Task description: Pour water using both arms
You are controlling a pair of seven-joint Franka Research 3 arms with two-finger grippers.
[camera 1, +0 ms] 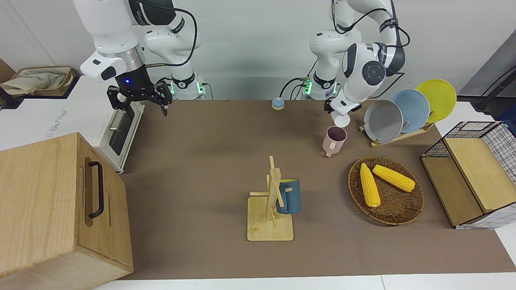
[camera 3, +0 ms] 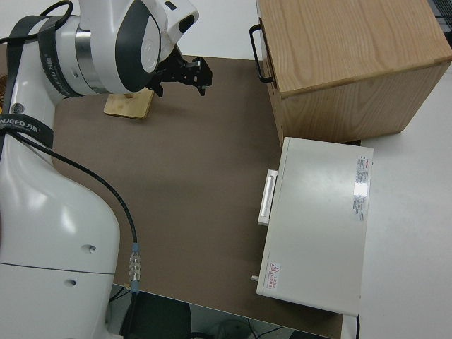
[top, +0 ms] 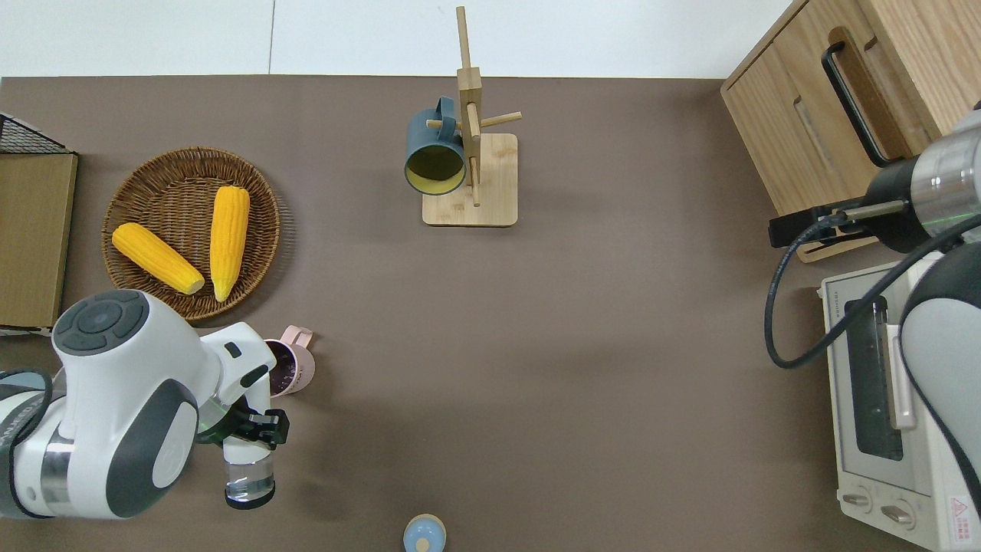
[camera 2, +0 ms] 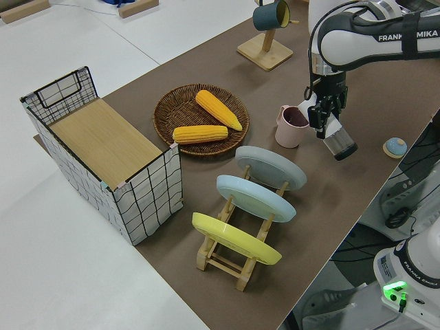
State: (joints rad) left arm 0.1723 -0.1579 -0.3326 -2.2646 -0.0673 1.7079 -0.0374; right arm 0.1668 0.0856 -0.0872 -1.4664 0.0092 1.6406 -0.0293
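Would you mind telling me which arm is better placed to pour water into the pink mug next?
The left. Its gripper already holds the clear glass, tilted, right beside the pink mug. The right gripper is parked, jaws open and empty, at the opposite end of the table.

open: brown mat centre | obstacles: mug rack; corn basket; pink mug

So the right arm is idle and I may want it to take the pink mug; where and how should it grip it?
Probably by the rim. The pink mug stands upright with its mouth open upward, so a straight descent with one finger inside the wall and one outside suits it. Its handle sticks out away from the robots. The left gripper holds a clear glass tilted close by, so wait until it clears.
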